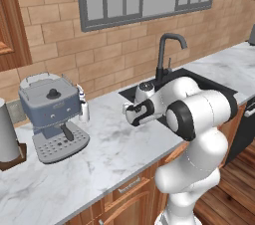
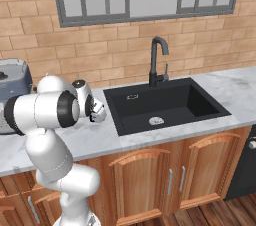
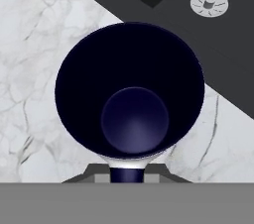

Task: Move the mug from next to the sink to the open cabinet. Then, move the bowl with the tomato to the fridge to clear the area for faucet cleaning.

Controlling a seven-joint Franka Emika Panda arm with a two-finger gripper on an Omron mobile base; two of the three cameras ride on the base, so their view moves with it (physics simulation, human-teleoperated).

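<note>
The mug point(image 3: 130, 94) stands on the white marble counter just left of the sink point(image 3: 198, 44); I look straight down into its dark navy inside. My gripper point(image 3: 127, 173) is shut on the mug's near side, where a narrow navy part sits between the finger tips. In the base views my hand point(image 1: 137, 112) point(image 2: 97, 110) hangs low over the counter beside the black sink point(image 2: 165, 102), and the arm hides the mug. The black faucet point(image 2: 156, 60) rises behind the basin. The bowl, the tomato, the fridge and the open cabinet are out of view.
A grey-blue espresso machine point(image 1: 52, 112) stands on the counter to the left, with a small white bottle point(image 1: 83, 109) beside it and a white cylinder on a brown base point(image 1: 7, 137) further left. A brick wall with a window runs behind the counter.
</note>
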